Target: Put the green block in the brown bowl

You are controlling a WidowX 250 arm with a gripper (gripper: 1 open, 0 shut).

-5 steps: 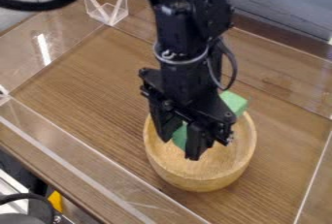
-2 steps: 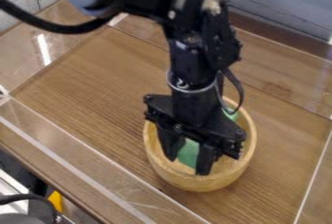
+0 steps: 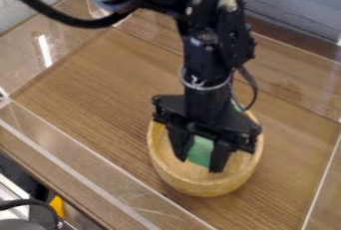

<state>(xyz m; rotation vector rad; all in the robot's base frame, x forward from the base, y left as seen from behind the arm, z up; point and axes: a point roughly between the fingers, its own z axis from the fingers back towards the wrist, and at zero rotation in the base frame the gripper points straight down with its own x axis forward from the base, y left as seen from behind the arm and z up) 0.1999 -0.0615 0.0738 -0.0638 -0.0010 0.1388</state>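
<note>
The brown bowl (image 3: pixel 197 184) stands on the wooden table, right of centre and near the front. My black gripper (image 3: pixel 201 150) points straight down into it, with its fingertips below the rim. The green block (image 3: pixel 198 152) shows between the two fingers (image 3: pixel 176 140), gripped by them and hanging inside the bowl. I cannot tell whether the block touches the bowl's bottom. The arm hides the bowl's far rim and most of the block.
Clear acrylic walls (image 3: pixel 80 169) fence the wooden table (image 3: pixel 94 95) on all sides. A small clear plastic stand (image 3: pixel 110 10) sits at the back left. A dark cable and a yellow part (image 3: pixel 51 209) lie outside the wall at the bottom left.
The gripper has sunk a little deeper into the bowl and rolled about its own axis with the green block still in it. The bowl has stayed put.
</note>
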